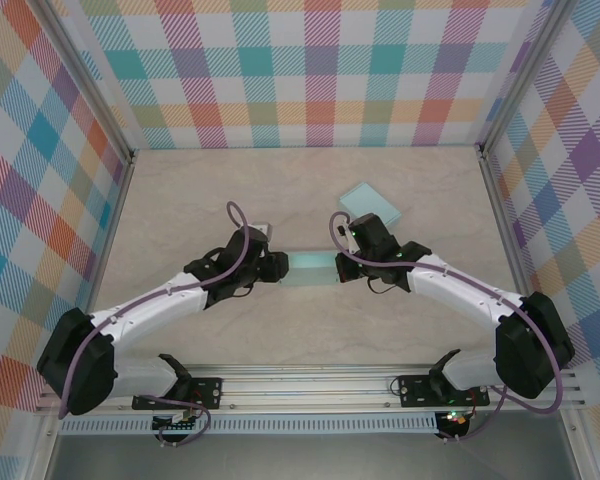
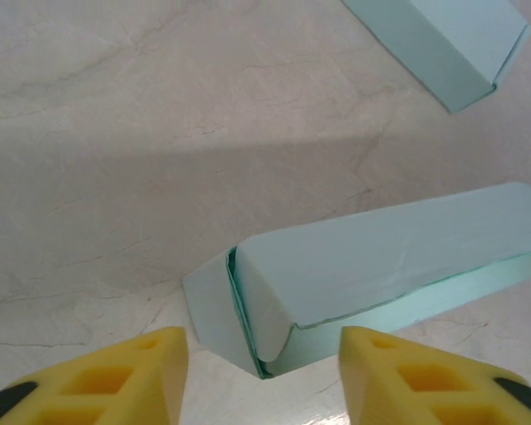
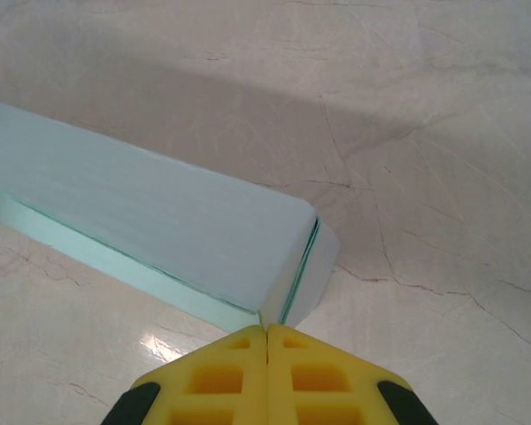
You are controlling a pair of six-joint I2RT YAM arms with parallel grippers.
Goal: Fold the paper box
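I am looking down on a pale marble-look table [image 1: 180, 200] with plaid walls [image 1: 320, 70] closing it in on three sides. A long, pale teal paper box [image 1: 313, 268] is over the middle of the table, running left to right between the two arms.

The left gripper [image 1: 275, 268] is sitting at the box's left end. In the left wrist view its yellow fingers [image 2: 150, 372] are standing wide apart and gripping nothing. The box [image 2: 380, 266] is just ahead of them, its near corner reaching into the gap. That end is showing a loose flap, and the long seam is gaping slightly.

The right gripper [image 1: 342, 265] is sitting at the box's right end. In the right wrist view its fingers [image 3: 221, 381] are pressing tightly together, with the tips meeting right at the end flap of the box [image 3: 150, 221]. I cannot tell whether any paper is pinched between them.

A second box [image 1: 372, 203] in the same teal is lying farther back and to the right, apart from the arms. It is also showing at the top of the left wrist view [image 2: 442, 44]. Nothing is lying between the grippers and the box.
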